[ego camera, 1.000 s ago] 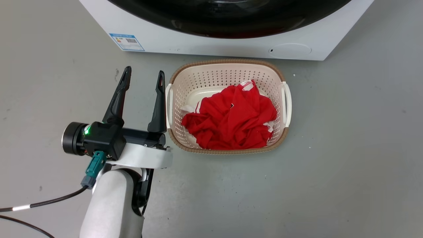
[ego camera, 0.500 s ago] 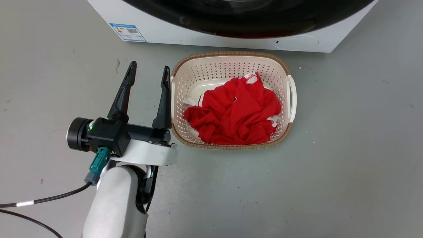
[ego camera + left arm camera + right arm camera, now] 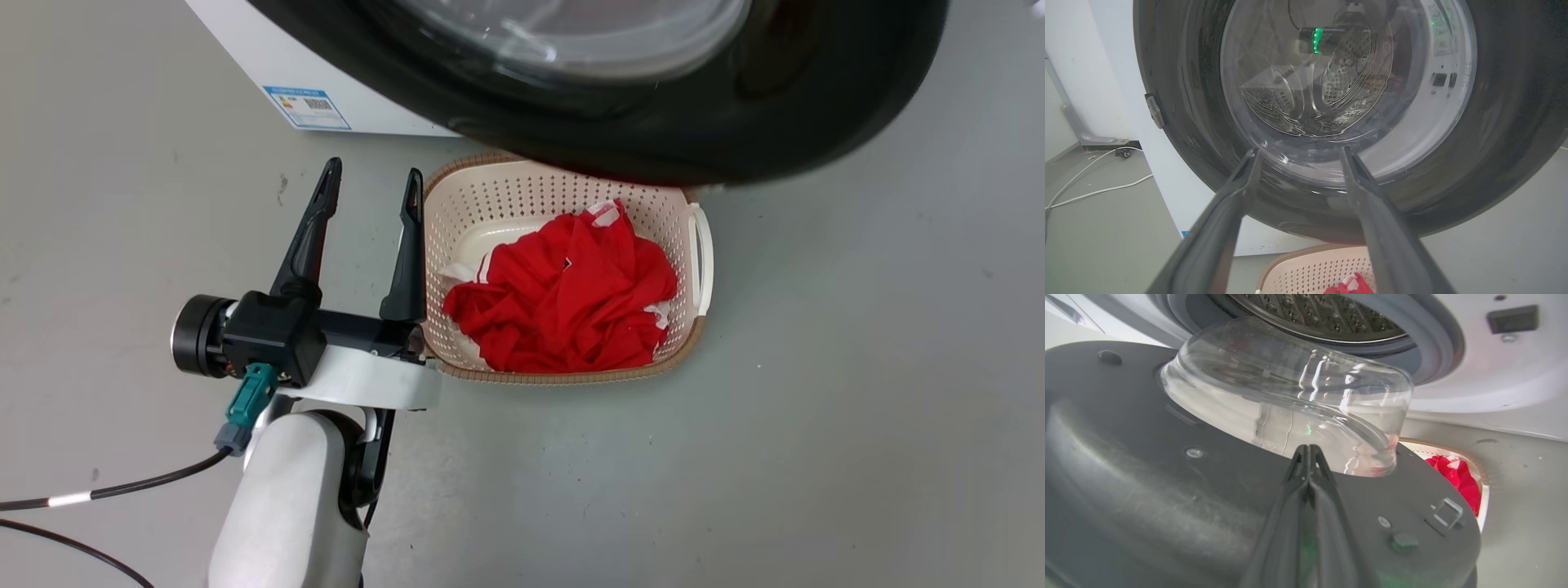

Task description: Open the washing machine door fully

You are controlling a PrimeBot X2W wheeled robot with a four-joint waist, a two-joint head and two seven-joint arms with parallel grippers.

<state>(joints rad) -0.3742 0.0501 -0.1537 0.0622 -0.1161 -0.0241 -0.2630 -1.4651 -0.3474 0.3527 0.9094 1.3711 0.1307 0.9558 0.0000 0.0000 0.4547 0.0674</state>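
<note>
Already ajar, the washing machine door (image 3: 816, 131) stands swung out from the white machine (image 3: 245, 49), its lower rim hanging over the far end of the laundry basket (image 3: 490, 204) that holds a red garment (image 3: 563, 302). The left claw (image 3: 374, 171) hovers spread and empty just beside the basket. The right claw (image 3: 1308, 449) has its fingers pressed together, pointing at the door's inner face just below the glass bowl (image 3: 1290, 388); whether the tips touch it is hard to tell. I judge the door rigid and fairly heavy on its hinge, its gloss slippery. Best to push on the dark ring near the latch hook (image 3: 1447, 512), not the glass.
</note>
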